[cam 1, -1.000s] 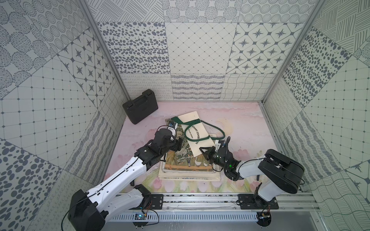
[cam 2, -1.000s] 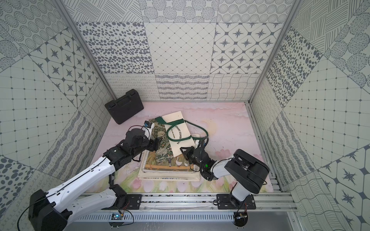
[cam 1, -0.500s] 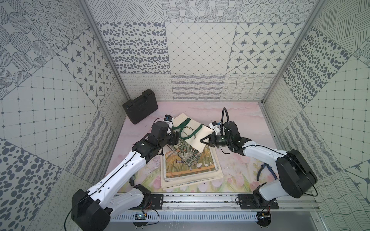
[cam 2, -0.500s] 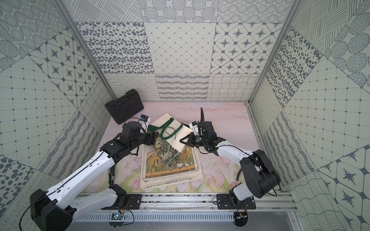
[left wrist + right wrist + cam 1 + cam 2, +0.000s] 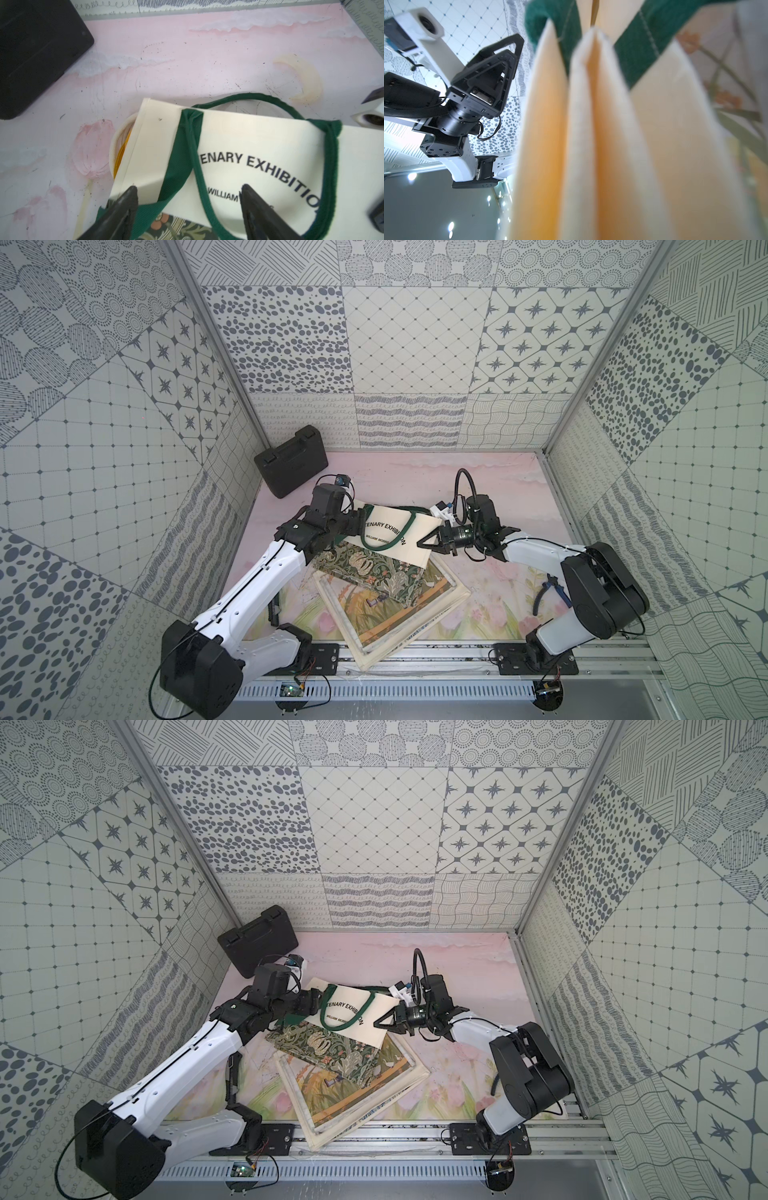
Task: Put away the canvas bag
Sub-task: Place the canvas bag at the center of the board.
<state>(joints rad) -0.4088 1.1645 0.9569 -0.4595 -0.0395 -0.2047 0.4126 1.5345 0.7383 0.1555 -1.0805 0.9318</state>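
Right gripper (image 5: 429,540), with its jaws pressed together, pinching one side edge of the canvas bag (image 5: 417,531); in the right wrist view the bag's cream folds (image 5: 675,124) fill much of the frame, blurred by closeness. Left gripper (image 5: 188,192), at the opposite edge of the bag, with jaws spread wide; one black finger (image 5: 126,201) lies at the bag's corner and the other over the printed lettering, with a green handle (image 5: 193,158) running between them. Whether these fingers touch the cloth cannot be told. The bag sits near the middle of the pink table (image 5: 478,477) between the two grippers, cream face up, its printed words partly readable and a second green handle (image 5: 259,98) looping out past its top edge. A dark floral panel (image 5: 374,578) shows just below the cream face; whether it belongs to the bag cannot be told. Both rest on a stack of flat picture boards (image 5: 399,622), turned at an angle, with a corner reaching over the front rail. A black case (image 5: 291,464) stands in the far corner on the left arm's side, against the wall and well apart from the bag
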